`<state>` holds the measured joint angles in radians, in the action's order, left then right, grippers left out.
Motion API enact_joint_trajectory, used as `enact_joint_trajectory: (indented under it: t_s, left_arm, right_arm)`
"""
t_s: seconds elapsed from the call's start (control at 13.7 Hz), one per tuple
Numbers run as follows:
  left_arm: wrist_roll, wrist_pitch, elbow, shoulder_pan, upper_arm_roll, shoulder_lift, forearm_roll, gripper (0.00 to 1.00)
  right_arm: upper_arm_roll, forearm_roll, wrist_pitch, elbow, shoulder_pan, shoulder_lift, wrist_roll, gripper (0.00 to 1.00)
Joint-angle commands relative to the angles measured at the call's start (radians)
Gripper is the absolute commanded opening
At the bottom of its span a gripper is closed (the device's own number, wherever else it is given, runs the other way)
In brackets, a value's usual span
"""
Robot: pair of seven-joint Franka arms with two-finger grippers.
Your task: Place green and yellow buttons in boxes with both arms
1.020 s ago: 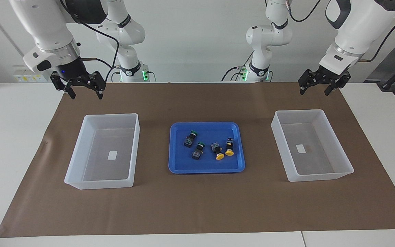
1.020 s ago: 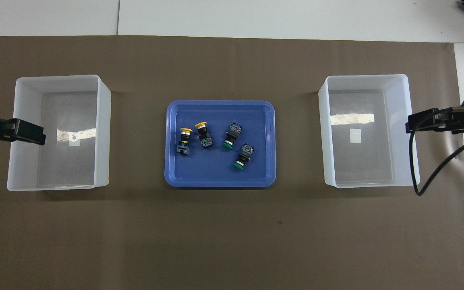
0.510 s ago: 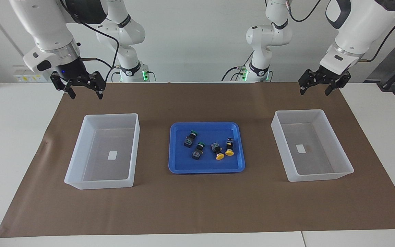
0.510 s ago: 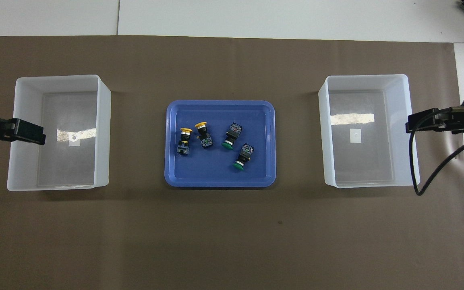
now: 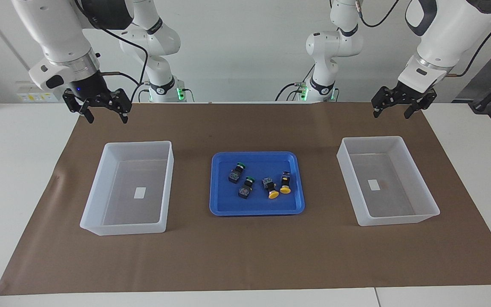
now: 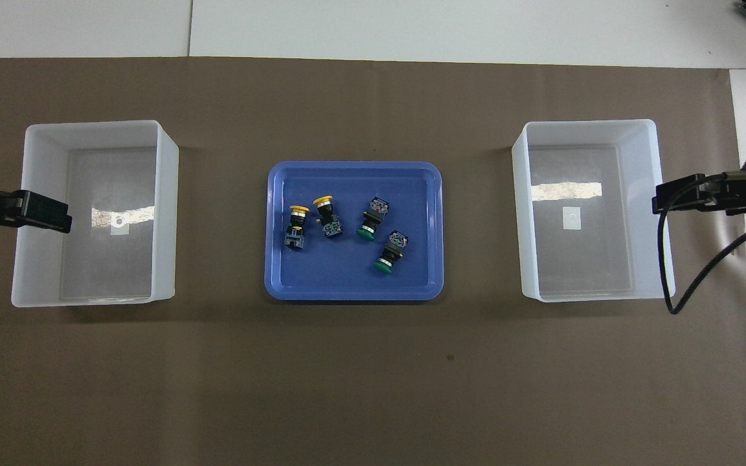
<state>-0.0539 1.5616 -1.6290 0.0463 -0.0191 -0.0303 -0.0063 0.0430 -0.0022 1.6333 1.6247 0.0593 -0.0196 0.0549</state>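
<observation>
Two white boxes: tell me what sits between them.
Between the boxes lies a blue tray on the brown mat, holding two yellow buttons and two green buttons. The overhead view shows it best.

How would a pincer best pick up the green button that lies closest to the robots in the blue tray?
Probably by its dark blocky body, from straight above. The green button lies on its side in the tray, clear of the others, so its flat flanks face sideways. Fingers across the body, not along it, should hold better than on the small round cap.
</observation>
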Motion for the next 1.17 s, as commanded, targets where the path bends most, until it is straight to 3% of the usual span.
enact_joint_trajectory:
  t_s: [0.0,0.29,0.66,1.09]
  left_arm:
    - [0.014,0.029,-0.018,0.023,-0.005,-0.019,0.017,1.0]
    - [0.022,0.21,-0.168,0.105,-0.005,-0.069,0.017,1.0]
    - [0.261,0.426,-0.326,0.239,-0.005,-0.066,0.017,1.0]
    - [0.481,0.624,-0.399,0.357,-0.005,0.065,0.017,1.0]
  right_arm:
    - [-0.003,0.019,-0.015,-0.002,-0.006,-0.008,0.005,1.0]
    - [-0.003,0.019,-0.015,-0.002,-0.006,-0.008,0.005,1.0]
    - [-0.002,0.019,-0.016,-0.003,-0.015,-0.009,0.005,1.0]
    - [-0.002,0.019,-0.018,-0.003,-0.013,-0.01,0.003,1.0]
